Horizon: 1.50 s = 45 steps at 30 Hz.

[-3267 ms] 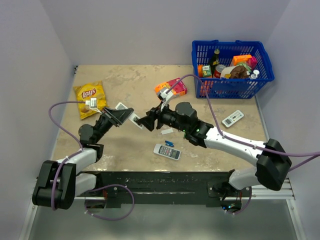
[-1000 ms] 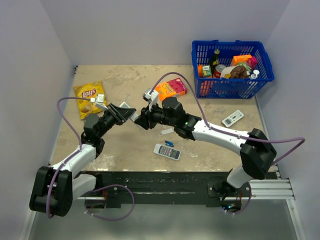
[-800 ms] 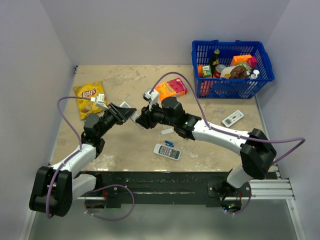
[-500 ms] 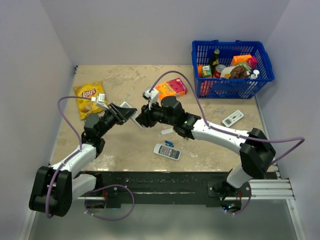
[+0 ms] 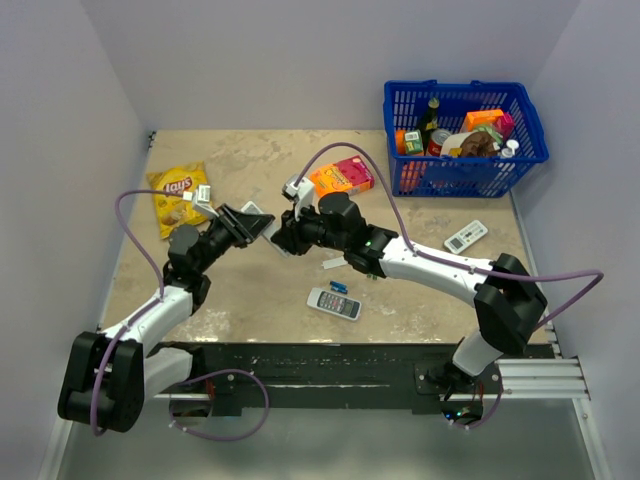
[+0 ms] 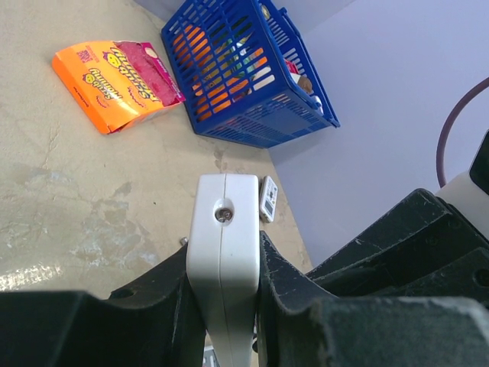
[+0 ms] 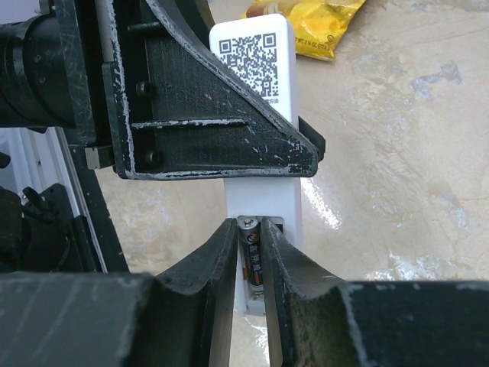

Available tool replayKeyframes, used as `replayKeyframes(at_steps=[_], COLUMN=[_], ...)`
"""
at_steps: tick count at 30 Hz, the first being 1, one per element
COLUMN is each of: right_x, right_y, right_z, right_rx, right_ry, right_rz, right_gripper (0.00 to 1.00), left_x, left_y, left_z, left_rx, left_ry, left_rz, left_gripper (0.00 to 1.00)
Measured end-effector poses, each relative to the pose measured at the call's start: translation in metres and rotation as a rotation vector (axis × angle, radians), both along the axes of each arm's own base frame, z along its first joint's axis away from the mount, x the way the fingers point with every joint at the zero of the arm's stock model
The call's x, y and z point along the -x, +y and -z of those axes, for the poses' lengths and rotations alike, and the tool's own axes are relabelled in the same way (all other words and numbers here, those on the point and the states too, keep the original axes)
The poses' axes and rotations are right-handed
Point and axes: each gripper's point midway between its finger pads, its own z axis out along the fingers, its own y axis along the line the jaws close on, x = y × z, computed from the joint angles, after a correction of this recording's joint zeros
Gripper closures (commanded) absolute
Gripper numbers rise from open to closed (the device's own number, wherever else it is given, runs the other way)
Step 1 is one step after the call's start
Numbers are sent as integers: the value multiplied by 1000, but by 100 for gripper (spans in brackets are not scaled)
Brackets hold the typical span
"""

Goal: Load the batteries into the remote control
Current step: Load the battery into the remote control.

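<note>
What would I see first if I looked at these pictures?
Mid-table, the left gripper clamps a slim white remote control, while the right gripper pinches a small dark battery at its open slot. After that, the bright blue basket full of groceries at the far right corner.

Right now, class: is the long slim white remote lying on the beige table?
No; the left gripper clamps the white remote above the table.

Blue basket (image 5: 462, 176), chips bag (image 5: 178, 196), orange box (image 5: 343, 177)
</note>
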Motion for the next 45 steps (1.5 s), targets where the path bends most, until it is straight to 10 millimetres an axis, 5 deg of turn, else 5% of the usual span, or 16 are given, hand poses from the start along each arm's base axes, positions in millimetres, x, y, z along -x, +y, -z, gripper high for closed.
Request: replayKeyframes(at_steps=[24, 45], right_x=[2, -5], right_y=[1, -6], right_z=[-2, -17], right_rx=[-3, -34], right_ry=[-2, -5], right_rz=[-3, 77], right_gripper=[64, 68], left_x=[-1, 1], left_y=[-2, -4], left_z=[-1, -15], left_rx=[2, 27], left_ry=[-6, -55], left_rz=[6, 21], left_gripper=[100, 100])
